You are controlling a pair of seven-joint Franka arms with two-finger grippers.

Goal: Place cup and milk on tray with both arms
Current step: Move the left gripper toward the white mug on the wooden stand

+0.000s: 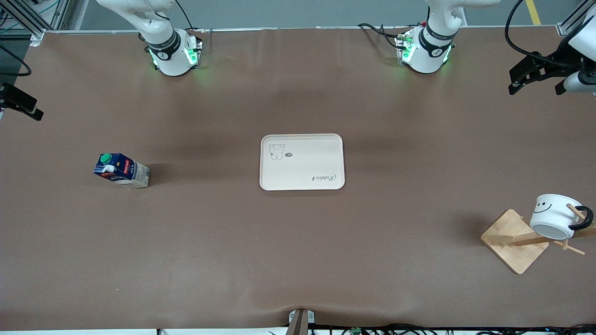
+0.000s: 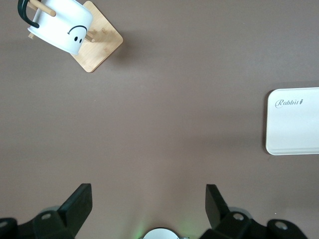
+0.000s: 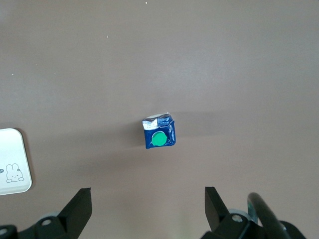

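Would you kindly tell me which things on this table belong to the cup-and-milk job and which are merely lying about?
Belongs to the job:
- cup, hung on the rack
- milk, toward the right arm's end
- tray, mid-table
- left gripper, open
- right gripper, open over the milk

Just there:
- wooden rack

The front camera sits high, facing both arm bases, and covers the whole tabletop (image 1: 298, 260). Each wrist camera looks straight down from well above. The left wrist view shares the cup (image 2: 62, 25) and tray (image 2: 294, 134) with the front view; the right wrist view shares the milk (image 3: 159, 133).
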